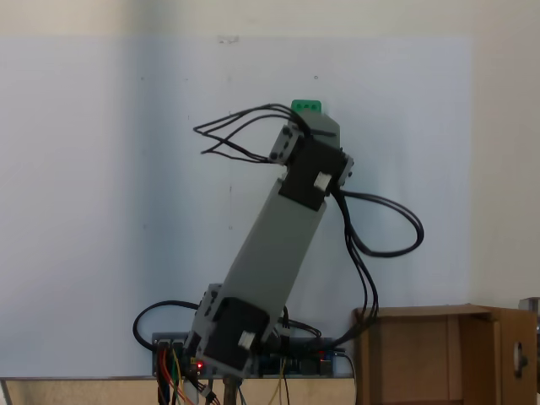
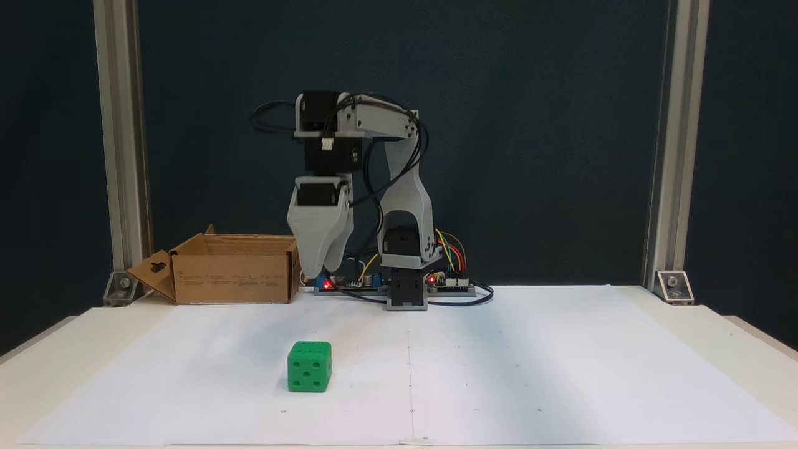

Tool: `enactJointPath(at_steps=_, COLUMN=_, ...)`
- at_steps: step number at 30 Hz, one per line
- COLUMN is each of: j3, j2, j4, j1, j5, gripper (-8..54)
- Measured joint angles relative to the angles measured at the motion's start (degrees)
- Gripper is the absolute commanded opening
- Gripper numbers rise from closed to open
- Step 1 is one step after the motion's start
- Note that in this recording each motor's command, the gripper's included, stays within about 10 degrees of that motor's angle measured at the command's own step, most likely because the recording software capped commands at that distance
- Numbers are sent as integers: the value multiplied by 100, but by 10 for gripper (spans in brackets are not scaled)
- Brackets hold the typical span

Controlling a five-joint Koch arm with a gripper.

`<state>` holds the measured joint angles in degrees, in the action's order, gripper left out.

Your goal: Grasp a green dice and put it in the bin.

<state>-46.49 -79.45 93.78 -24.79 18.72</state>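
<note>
The green dice [image 2: 309, 366] sits on the white paper near the front of the table, five pips facing the camera. In a fixed view from above the arm, only its top edge [image 1: 306, 106] peeks out past the arm's wrist. My gripper [image 2: 319, 274] hangs pointing straight down, well above the table and behind the dice, holding nothing. Its two jaws overlap from this side, so no gap shows between them. The bin [image 2: 232, 274] is a brown cardboard box with upright flaps, standing just left of the gripper at the back; its corner [image 1: 430, 354] shows at lower right.
The arm's base [image 2: 406, 293] and circuit boards with coloured wires [image 2: 449, 279] lie along the back edge of the paper. Aluminium posts [image 2: 118, 143] stand at both rear corners. White paper [image 2: 530, 368] covers the table in front.
</note>
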Motion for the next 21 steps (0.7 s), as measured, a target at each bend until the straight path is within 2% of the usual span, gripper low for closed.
enactJointPath(at_steps=21, j3=123, j2=809, j4=-782, j1=439, j5=0, gripper=438)
